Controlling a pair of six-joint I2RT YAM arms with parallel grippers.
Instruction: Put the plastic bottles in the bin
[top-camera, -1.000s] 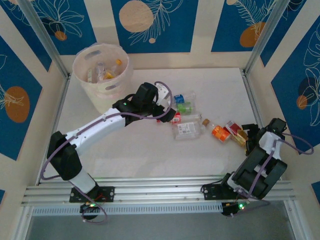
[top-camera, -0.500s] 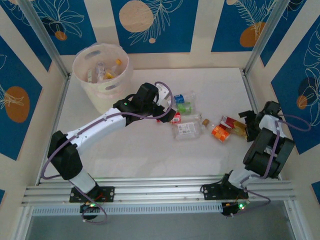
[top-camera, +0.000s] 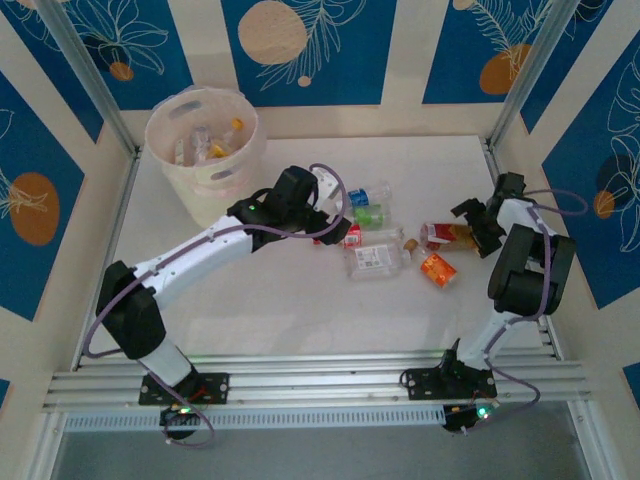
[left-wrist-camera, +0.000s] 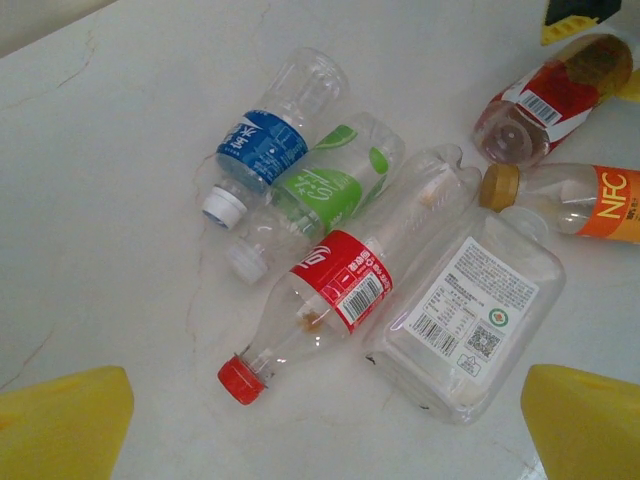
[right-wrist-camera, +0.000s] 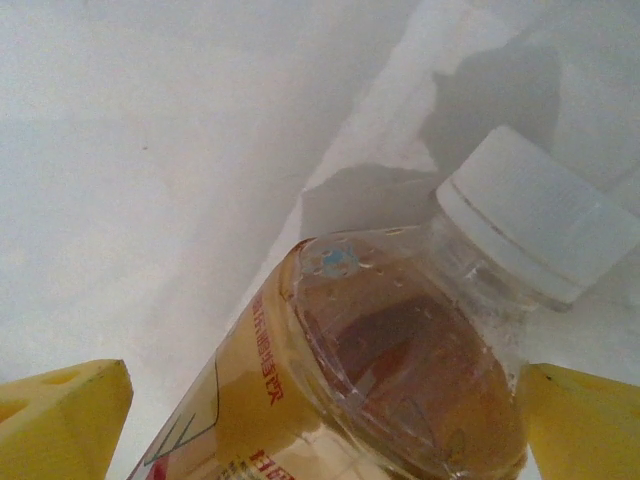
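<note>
Six plastic bottles (left-wrist-camera: 340, 290) lie on their sides mid-bench (top-camera: 300, 300), and more already sit in the bin (top-camera: 160, 150) at the far left corner. Within the last second the right end effector (top-camera: 470, 228) swung out from its base to straddle the brown white-capped bottle (right-wrist-camera: 380, 380), fingers apart (contact is hard to judge), so a grasp looks near. The left end effector (top-camera: 328, 218) hovers spread wide over clear, crinkled bottles with red, green and blue labels.

the left arm (top-camera: 190, 255) has white shells between black joints; the right arm (top-camera: 525, 270) is mostly black with white sections. a thin purple cable (top-camera: 88, 335) loops along each. a green light (top-camera: 181, 410) glows at each black base. the fingers (left-wrist-camera: 60, 425) are blocky yellow.
</note>
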